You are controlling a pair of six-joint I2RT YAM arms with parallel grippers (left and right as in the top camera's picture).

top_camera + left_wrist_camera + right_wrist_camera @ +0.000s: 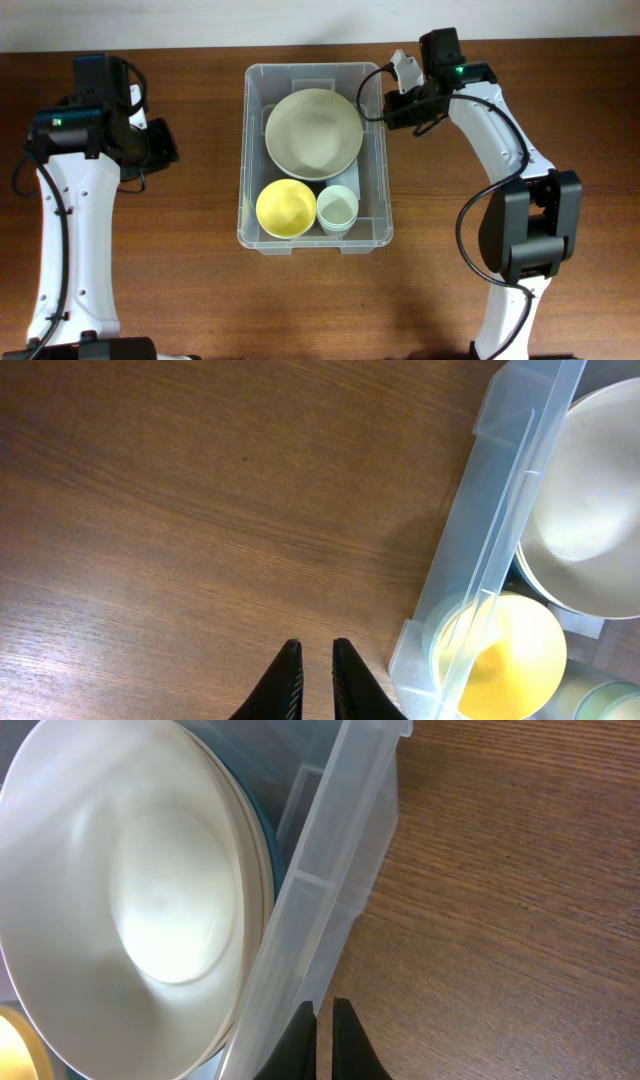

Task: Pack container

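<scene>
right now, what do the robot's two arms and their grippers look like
Both arms have white link shells with black joint housings and black cables looped alongside. A small green light glows near each wrist. The left gripper and right gripper each end in two slim, tapered black fingers. The right arm's large black elbow joint stands out against the wood table.

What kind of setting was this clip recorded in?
Probably a lab tabletop workstation: a bare wooden table, two robot arms at its sides, and a clear plastic container holding a large cream bowl, a yellow bowl and a pale cup.
</scene>
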